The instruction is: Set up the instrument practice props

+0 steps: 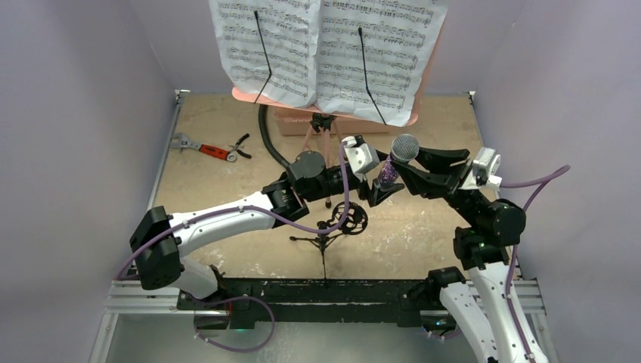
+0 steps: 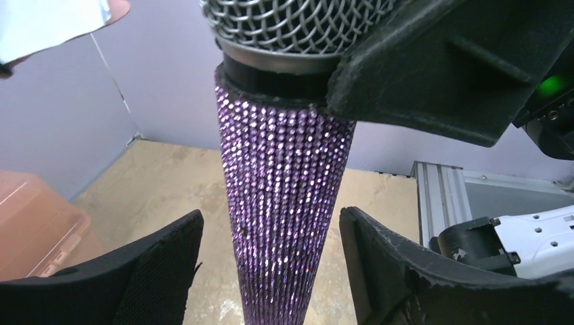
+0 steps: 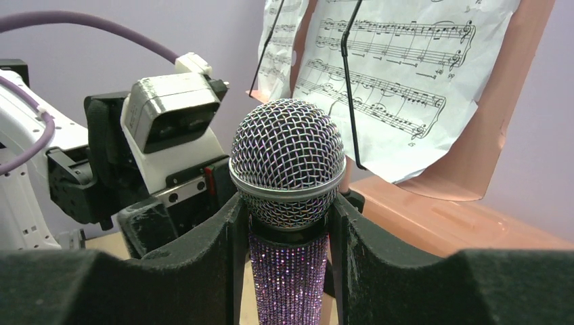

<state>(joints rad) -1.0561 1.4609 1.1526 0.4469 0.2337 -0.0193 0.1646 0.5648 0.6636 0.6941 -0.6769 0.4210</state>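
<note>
The purple glittery microphone [image 1: 388, 173] with its grey mesh head [image 1: 405, 147] is held upright above the table, in front of the pink music stand [image 1: 248, 95]. My right gripper [image 1: 406, 163] is shut on it just under the head; the right wrist view shows its pads pressed on both sides of the microphone [image 3: 288, 152]. My left gripper [image 1: 380, 186] is open around the lower body, and the left wrist view shows a gap on each side of the microphone [image 2: 284, 189]. White sheet-music pages [image 1: 325, 45] rest on the stand. The small black tripod mic stand [image 1: 332, 227] sits below.
A pink translucent box [image 1: 296, 121] stands behind the music stand's pole. A red-handled wrench [image 1: 198, 147] and pliers [image 1: 240, 147] lie at the back left. A black hose [image 1: 270, 144] curves down beside them. Purple walls close in three sides.
</note>
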